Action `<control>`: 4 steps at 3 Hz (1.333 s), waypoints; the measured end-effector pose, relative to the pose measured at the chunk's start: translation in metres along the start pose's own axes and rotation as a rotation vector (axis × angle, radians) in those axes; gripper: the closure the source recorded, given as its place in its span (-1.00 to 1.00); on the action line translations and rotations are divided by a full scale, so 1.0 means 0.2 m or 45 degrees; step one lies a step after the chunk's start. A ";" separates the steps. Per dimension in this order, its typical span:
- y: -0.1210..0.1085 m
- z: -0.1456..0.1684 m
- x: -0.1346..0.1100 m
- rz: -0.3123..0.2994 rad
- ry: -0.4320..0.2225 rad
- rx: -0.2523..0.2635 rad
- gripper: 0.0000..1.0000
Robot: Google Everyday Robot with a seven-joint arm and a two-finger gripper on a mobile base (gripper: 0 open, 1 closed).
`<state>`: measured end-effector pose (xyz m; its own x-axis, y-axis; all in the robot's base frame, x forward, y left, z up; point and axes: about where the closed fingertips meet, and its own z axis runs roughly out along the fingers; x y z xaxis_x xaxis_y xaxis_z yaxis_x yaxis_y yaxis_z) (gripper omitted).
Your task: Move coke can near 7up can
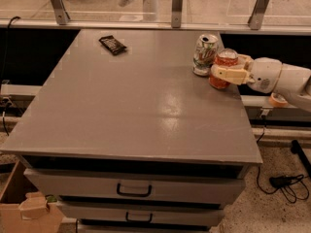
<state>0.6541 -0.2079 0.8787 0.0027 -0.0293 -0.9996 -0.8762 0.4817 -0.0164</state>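
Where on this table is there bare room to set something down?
Middle and front are bare, from the dark packet to the near edge. Crowded at the far right corner: the 7up can, and the pincer releasing the coke can beside it.

Gripper [226, 74] releases coke can [225, 60] at tabletop [146, 110] edge; 7up can [205, 53] crowds just beside; middle open.

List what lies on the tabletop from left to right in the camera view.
dark snack packet → 7up can → coke can; the gripper reaches in from the right edge and is opening around the coke can.
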 end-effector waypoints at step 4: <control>0.08 -0.12 -0.59 -0.290 0.170 0.000 -1.00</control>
<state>0.6271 -0.2177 0.9972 0.1362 -0.2526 -0.9579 -0.8603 0.4493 -0.2408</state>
